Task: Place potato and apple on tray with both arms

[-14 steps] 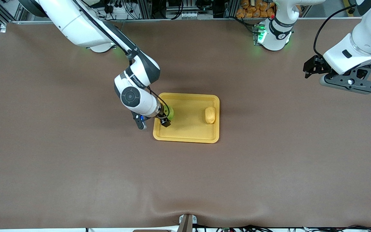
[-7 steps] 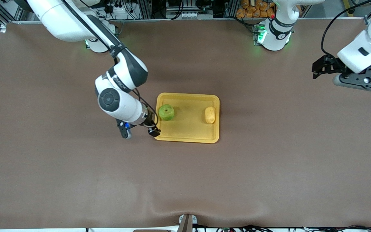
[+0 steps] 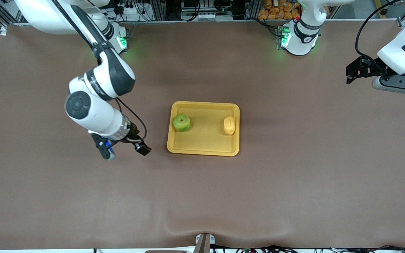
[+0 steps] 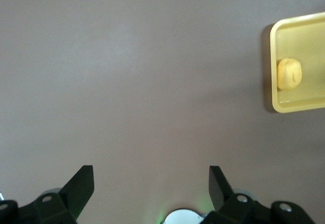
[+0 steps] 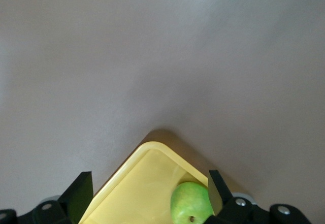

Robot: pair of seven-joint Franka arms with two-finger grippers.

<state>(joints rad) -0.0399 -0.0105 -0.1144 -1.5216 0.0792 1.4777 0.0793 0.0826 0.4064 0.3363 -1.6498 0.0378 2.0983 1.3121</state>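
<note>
The yellow-orange tray (image 3: 206, 142) lies in the middle of the table. The green apple (image 3: 181, 122) sits in it at the right arm's end, and the pale potato (image 3: 229, 125) sits in it at the left arm's end. My right gripper (image 3: 136, 146) is open and empty, over the bare table beside the tray toward the right arm's end. Its wrist view shows the gripper (image 5: 147, 193), the apple (image 5: 190, 203) and the tray's corner (image 5: 127, 170). My left gripper (image 3: 355, 71) is open and empty, high over the left arm's end of the table. Its wrist view shows the gripper (image 4: 151, 188), the potato (image 4: 289, 74) and the tray's rim (image 4: 299, 105).
A brown cover (image 3: 294, 175) spreads over the whole table. The arm bases (image 3: 299, 35) with green lights, cables and a pile of orange things (image 3: 276, 8) stand along the robots' edge of the table.
My right gripper let go of the apple in the tray and drew away toward the right arm's end of the table. My left gripper moved farther toward its own end.
</note>
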